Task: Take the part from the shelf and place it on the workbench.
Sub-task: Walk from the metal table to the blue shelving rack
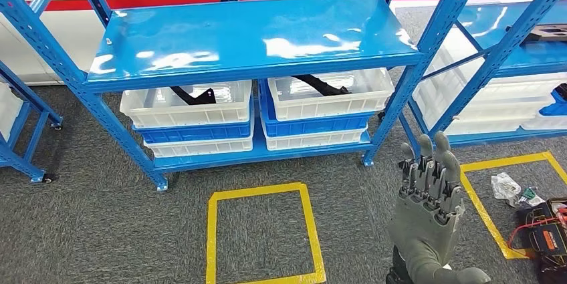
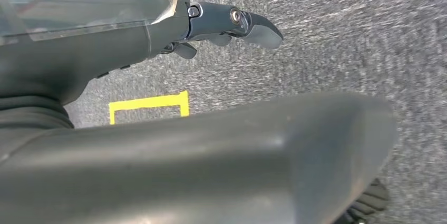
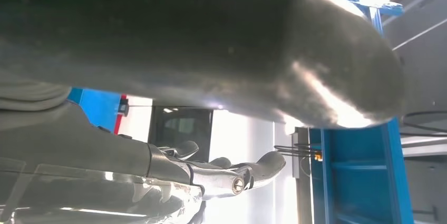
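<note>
While both hands hold nothing, counts as follows.
Parts: two black parts, one [image 1: 192, 95] in the left white bin [image 1: 187, 111], one [image 1: 321, 84] in the right white bin [image 1: 331, 97], lower level of the blue shelf [image 1: 254, 37].
Floor: two yellow tape squares; one [image 1: 263, 236] in front of the shelf on bare carpet.
Right hand [image 1: 428, 210]: raised, fingers straight up, slightly apart.
Left hand [image 2: 158, 29]: over carpet, fingers extended.

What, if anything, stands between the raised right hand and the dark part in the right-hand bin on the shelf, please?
Nothing lies on the carpet between the right hand and the bin. But the dark part sits inside the bin's walls, and the blue upper shelf board hangs close above it, so the hand must reach in under that board.
</note>
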Robot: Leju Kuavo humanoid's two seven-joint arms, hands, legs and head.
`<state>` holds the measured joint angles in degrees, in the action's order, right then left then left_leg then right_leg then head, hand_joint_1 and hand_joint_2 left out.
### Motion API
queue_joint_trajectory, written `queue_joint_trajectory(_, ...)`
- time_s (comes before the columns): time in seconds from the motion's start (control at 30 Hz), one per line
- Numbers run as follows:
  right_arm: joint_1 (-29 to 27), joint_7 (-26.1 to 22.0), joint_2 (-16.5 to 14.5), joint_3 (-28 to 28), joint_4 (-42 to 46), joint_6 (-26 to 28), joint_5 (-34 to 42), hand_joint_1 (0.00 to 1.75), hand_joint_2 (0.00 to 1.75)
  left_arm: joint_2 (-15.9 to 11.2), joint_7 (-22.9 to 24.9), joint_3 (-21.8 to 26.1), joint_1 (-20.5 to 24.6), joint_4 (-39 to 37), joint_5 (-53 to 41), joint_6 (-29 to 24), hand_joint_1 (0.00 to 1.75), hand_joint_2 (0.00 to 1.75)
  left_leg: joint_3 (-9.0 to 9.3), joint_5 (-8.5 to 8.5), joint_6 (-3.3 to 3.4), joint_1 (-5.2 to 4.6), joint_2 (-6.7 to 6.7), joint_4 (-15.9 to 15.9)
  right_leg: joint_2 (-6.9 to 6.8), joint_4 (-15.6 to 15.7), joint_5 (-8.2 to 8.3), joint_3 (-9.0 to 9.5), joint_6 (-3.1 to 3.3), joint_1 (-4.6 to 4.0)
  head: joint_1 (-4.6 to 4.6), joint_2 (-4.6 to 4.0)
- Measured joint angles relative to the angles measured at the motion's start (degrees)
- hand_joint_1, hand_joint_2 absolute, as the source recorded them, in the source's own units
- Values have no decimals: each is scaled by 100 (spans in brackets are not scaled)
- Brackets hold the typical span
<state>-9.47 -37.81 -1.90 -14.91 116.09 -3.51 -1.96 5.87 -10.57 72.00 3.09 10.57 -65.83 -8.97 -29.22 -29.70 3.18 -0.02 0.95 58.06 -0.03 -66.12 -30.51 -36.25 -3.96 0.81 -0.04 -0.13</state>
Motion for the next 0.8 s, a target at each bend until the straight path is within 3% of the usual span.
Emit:
queue_joint_trajectory(0.03,3,0,4,-10,-9,2,11,0,0,1,2,1,0,-3,1,-4,0,0,65,-50,-21,-3,7,-1,-6,357,169,104,19,-16,-4,-1)
queue_joint_trajectory(0.1,12,-1,11,-32,-27,3,42,0,0,-1,1,2,1,-7,5,-16,0,0,136,-128,-85,-11,13,-17,-21,731,294,233,136,-57,-8,-1)
queue_joint_trajectory(0.13,17,-1,13,-42,-36,2,62,0,0,-1,-2,2,-2,-9,10,-25,0,0,167,-143,-118,-17,12,-11,-27,738,267,251,209,-68,-16,-1)
queue_joint_trajectory(0.23,39,0,15,-72,-50,-25,92,0,0,-5,-12,4,-6,-16,34,-45,0,0,155,-199,-203,-15,-18,199,-10,805,342,420,307,8,-28,0)
queue_joint_trajectory(0.3,60,-1,14,-91,-56,-46,88,0,0,-4,-17,8,2,-23,47,-53,0,0,-180,-371,-275,16,-43,751,-15,828,306,504,365,39,-49,0)
queue_joint_trajectory(0.37,71,0,15,-108,-67,-48,77,0,0,-1,-17,15,-7,-29,50,-58,0,0,-667,-618,-338,60,-52,1387,-13,829,254,541,397,44,-65,0)
queue_joint_trajectory(0.4,72,0,17,-114,-74,-40,65,0,0,-1,-16,19,-16,-31,51,-62,0,0,-847,-661,-363,80,-53,1534,-8,829,224,568,396,47,-64,0)
queue_joint_trajectory(0.43,73,0,19,-119,-80,-27,51,0,0,-2,-15,23,-23,-33,52,-65,0,0,-937,-583,-383,98,-56,1500,-3,829,187,607,382,56,-65,0)
queue_joint_trajectory(0.47,75,0,20,-124,-85,-10,37,0,0,-3,-15,25,-26,-34,53,-68,0,0,-928,-379,-398,114,-63,1285,1,829,149,655,362,68,-66,0)
queue_joint_trajectory(0.53,86,0,26,-143,-90,33,14,0,0,-4,-13,26,-24,-37,55,-76,0,0,-717,135,-412,134,-86,584,4,829,64,753,301,87,-68,0)
queue_joint_trajectory(0.57,97,0,31,-157,-93,51,6,0,0,-3,-13,27,-21,-40,55,-80,0,0,-629,201,-396,127,-100,333,4,833,26,791,262,86,-73,0)
queue_joint_trajectory(0.67,123,-1,49,-192,-101,90,-8,0,0,2,-7,28,-25,-48,58,-89,0,0,-540,109,-248,78,-97,134,2,831,-6,875,105,65,-85,0)
queue_joint_trajectory(0.73,132,-1,73,-202,-105,139,-19,0,0,3,-5,30,-39,-49,59,-97,0,0,-424,223,-136,81,-81,82,2,704,-42,905,22,65,-83,-1)
queue_joint_trajectory(0.8,142,-1,114,-217,-103,240,-45,0,0,-1,-8,31,-28,-48,58,-110,0,0,-320,236,-67,81,-79,70,3,243,-257,664,52,60,-69,-1)
